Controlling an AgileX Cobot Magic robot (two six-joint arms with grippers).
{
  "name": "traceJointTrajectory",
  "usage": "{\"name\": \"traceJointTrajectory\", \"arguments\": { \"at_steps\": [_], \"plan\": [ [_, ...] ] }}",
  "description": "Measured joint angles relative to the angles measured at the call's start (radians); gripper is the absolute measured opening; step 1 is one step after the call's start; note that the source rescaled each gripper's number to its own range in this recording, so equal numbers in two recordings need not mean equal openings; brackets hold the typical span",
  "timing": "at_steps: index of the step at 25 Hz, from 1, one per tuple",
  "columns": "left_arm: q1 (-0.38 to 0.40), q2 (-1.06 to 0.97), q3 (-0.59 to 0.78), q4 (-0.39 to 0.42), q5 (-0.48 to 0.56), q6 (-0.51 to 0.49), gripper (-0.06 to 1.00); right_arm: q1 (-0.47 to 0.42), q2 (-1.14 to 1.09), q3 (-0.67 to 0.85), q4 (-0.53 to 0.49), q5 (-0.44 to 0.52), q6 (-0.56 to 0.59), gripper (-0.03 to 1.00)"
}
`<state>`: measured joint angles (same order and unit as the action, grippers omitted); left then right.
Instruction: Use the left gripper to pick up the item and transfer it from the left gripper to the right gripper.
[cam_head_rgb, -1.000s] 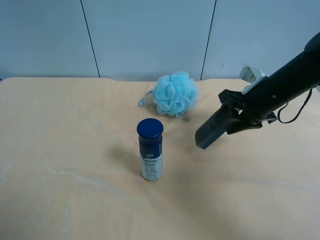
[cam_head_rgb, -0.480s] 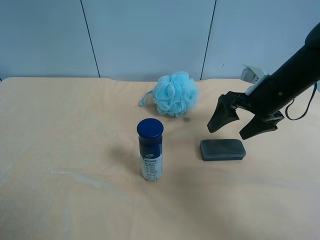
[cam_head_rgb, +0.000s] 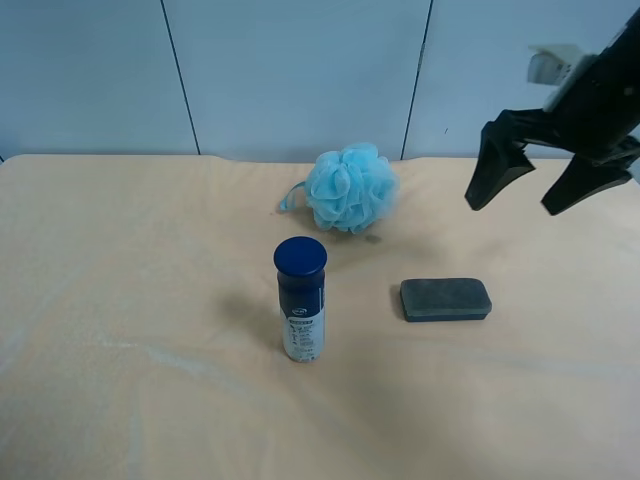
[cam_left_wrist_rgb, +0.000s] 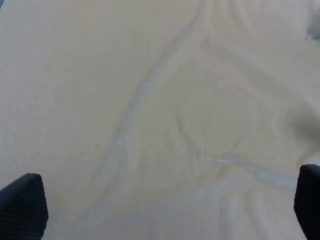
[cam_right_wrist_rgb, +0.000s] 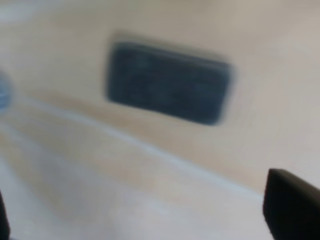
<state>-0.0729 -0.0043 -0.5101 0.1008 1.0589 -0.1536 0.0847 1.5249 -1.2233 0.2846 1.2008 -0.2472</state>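
The item, a flat dark grey-blue block, lies flat on the cream cloth to the right of the bottle. It also shows, blurred, in the right wrist view. My right gripper, on the black arm with the white mount, hangs open and empty above and to the right of the item, well clear of it. In the right wrist view the right gripper has its fingers spread wide. My left gripper is open and empty over bare cloth, and it is out of the exterior high view.
A white bottle with a dark blue cap stands upright left of the item. A light blue mesh bath puff lies behind them near the back edge. The cream cloth covers the table, and a grey-blue wall stands behind.
The right gripper held the item tilted above the table, then opened and let it go onto the cloth. It has since risen up and to the right, still open.
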Motion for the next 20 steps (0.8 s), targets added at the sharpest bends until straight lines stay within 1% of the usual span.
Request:
{"name": "traceJointTrajectory", "arguments": {
  "at_steps": [3,5,7,10,16,18,20],
  "plan": [
    [0.0,0.0,0.0,0.0,0.0,0.0,1.0,0.0,-0.109,0.0,-0.101,0.003,0.056,0.99],
    [0.0,0.0,0.0,0.0,0.0,0.0,1.0,0.0,-0.193,0.0,-0.141,0.003,0.079,0.99],
    [0.0,0.0,0.0,0.0,0.0,0.0,1.0,0.0,-0.27,0.007,-0.162,0.004,0.093,0.99],
    [0.0,0.0,0.0,0.0,0.0,0.0,1.0,0.0,-0.393,0.063,-0.169,0.003,0.093,0.99],
    [0.0,0.0,0.0,0.0,0.0,0.0,1.0,0.0,-0.695,0.313,-0.169,-0.001,0.093,0.99],
    [0.0,0.0,0.0,0.0,0.0,0.0,1.0,0.0,-0.798,0.388,-0.169,-0.027,0.093,0.99],
    [0.0,0.0,0.0,0.0,0.0,0.0,1.0,0.0,-0.913,0.466,-0.169,-0.074,0.093,0.99]
  ]
}}
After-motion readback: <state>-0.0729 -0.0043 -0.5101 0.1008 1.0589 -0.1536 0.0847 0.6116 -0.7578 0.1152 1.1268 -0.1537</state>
